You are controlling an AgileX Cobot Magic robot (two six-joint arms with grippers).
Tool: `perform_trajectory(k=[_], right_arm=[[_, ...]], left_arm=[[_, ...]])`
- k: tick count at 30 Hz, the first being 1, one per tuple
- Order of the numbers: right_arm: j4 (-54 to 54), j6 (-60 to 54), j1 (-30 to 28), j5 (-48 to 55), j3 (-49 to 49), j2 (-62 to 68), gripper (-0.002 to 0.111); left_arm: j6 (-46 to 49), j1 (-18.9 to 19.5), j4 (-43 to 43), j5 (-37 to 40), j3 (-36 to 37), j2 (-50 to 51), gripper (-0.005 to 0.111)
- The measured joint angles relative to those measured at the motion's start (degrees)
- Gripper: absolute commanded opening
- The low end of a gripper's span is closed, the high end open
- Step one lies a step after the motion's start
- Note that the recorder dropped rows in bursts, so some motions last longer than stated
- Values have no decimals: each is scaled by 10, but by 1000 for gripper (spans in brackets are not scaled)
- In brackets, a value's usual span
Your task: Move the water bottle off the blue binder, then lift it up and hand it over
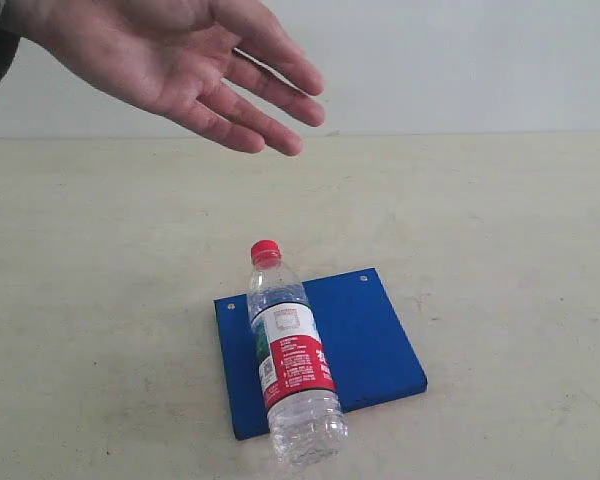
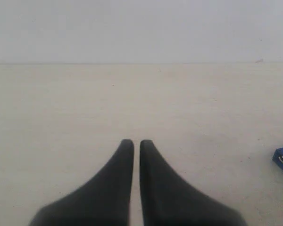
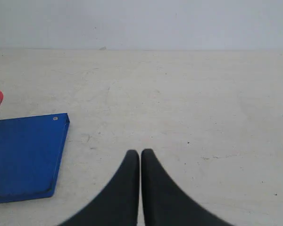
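Blue binder carries the water bottle lying on its side, so nothing is done yet. The left gripper and right gripper are clenched, empty, both well apart from the bottle, which lies between them.

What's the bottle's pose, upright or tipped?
Tipped. The water bottle lies on its side across the blue binder, red cap toward the far edge, base overhanging the near edge.
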Motion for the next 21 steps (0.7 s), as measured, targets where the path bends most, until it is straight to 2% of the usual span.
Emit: perform_trajectory(k=[14,16,18,21], right_arm=[[7,7,0,-17,0,0,0],[62,46,0,-46,0,0,0],[177,108,0,-59,0,0,0],[318,139,0,-27,0,0,0]], left_arm=[[0,0,0,0,0,0,4],[0,0,0,0,0,0,4],[0,0,0,0,0,0,4],[0,0,0,0,0,0,4]])
